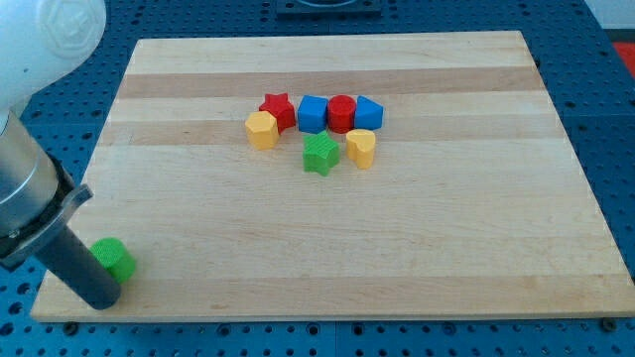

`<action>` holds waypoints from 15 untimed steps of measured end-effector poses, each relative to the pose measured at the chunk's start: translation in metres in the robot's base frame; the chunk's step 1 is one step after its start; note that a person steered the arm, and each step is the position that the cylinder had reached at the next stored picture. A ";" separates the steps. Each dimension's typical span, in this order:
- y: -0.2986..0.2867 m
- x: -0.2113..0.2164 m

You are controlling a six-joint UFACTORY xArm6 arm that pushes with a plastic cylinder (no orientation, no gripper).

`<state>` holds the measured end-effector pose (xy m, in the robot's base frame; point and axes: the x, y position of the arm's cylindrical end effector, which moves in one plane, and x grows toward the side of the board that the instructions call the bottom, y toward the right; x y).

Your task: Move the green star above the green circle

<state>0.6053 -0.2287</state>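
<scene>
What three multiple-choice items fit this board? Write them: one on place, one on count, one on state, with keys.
1. Where is the green circle?
A. the view's bottom left
B. the view's top right
C. the board's middle

2. How many blue blocks are there?
A. one
B. two
C. four

3. What is the green star touching?
A. my tip
B. the green circle
C. neither

Key: 1 A, it sits by the board's lower left corner, beside my tip. 2 B, the blue block and another blue block flank the red cylinder. 3 C, the star stands far from both, below the cluster.
</scene>
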 end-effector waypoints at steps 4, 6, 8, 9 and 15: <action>0.109 -0.035; 0.222 -0.116; 0.265 -0.158; 0.258 -0.179; 0.163 -0.167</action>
<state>0.4384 -0.0653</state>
